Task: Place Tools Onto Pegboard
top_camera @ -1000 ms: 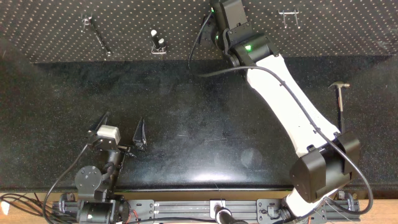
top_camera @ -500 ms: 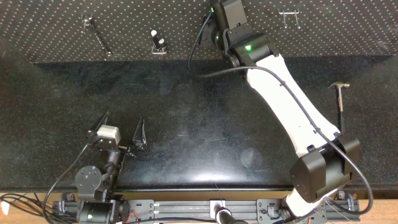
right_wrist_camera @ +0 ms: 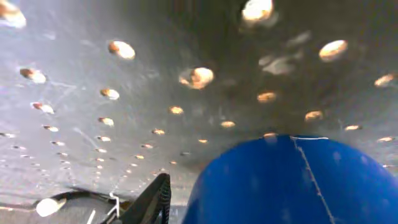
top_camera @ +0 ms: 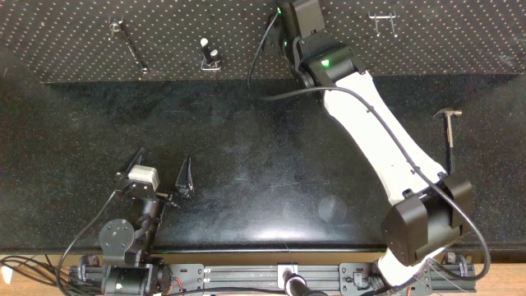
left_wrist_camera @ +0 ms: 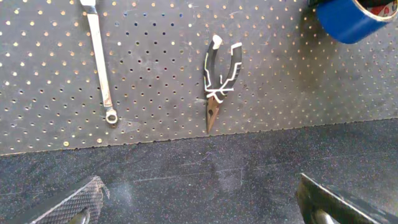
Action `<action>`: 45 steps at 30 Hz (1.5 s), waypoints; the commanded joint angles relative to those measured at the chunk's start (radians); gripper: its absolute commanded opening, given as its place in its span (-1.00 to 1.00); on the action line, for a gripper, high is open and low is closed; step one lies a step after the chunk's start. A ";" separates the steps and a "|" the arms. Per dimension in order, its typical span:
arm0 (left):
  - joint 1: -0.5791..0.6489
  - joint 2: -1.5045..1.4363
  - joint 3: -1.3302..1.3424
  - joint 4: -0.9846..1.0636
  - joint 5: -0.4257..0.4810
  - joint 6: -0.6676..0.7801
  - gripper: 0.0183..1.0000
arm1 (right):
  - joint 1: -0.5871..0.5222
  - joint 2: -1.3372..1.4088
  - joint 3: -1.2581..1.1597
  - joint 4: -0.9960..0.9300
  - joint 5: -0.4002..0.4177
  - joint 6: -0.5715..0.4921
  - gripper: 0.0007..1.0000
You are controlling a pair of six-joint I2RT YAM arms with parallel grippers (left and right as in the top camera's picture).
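Far left on the pegboard [top_camera: 74, 33], 1 wrench [top_camera: 127, 45] hanging; below it, low over the black table [top_camera: 263, 164], the left gripper [top_camera: 162, 168] with both fingers spread wide and nothing between them. Next along the board, 1 pair of pliers [top_camera: 209, 56] nose down, then the blue tape roll [left_wrist_camera: 346, 18] close up to the holes at the right gripper [top_camera: 289, 15], hold on the roll impossible to tell. Farther right, 1 metal hook [top_camera: 382, 23] on the board and 1 hammer [top_camera: 449, 127] flat on the table, well apart from everything else.
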 commanded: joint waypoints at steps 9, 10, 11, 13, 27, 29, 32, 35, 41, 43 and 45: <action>0.003 -0.010 -0.001 -0.005 0.021 0.012 0.99 | -0.045 0.101 -0.016 -0.048 0.090 -0.025 -0.36; 0.003 -0.010 -0.001 -0.005 0.021 0.012 0.99 | -0.044 0.101 -0.016 -0.057 0.090 -0.025 -0.37; 0.003 -0.010 -0.001 -0.005 0.021 0.012 0.99 | -0.042 0.100 -0.016 -0.065 0.090 -0.025 -0.36; 0.003 -0.010 -0.001 -0.005 0.021 0.012 0.99 | -0.038 0.098 -0.005 -0.085 0.090 -0.025 -0.36; 0.003 -0.010 -0.001 -0.005 0.021 0.012 0.99 | -0.034 0.097 0.077 -0.248 0.090 -0.024 -0.36; 0.003 -0.010 -0.001 -0.005 0.021 0.012 0.99 | -0.034 0.097 0.089 -0.270 0.089 -0.024 -0.36; 0.003 -0.010 -0.001 -0.005 0.021 0.012 0.99 | -0.034 0.097 0.108 -0.286 0.045 -0.024 -0.36; 0.003 -0.010 -0.001 -0.005 0.021 0.012 0.99 | -0.034 0.097 0.119 -0.291 -0.002 -0.017 -0.37; 0.003 -0.010 -0.001 -0.005 0.021 0.012 0.99 | -0.034 0.097 0.129 -0.328 -0.036 -0.016 -0.37; 0.003 -0.010 -0.001 -0.005 0.021 0.012 0.99 | -0.034 0.097 0.142 -0.348 -0.042 -0.013 -0.36; 0.003 -0.010 -0.001 -0.005 0.021 0.012 0.99 | -0.034 0.097 0.155 -0.362 -0.042 -0.013 -0.37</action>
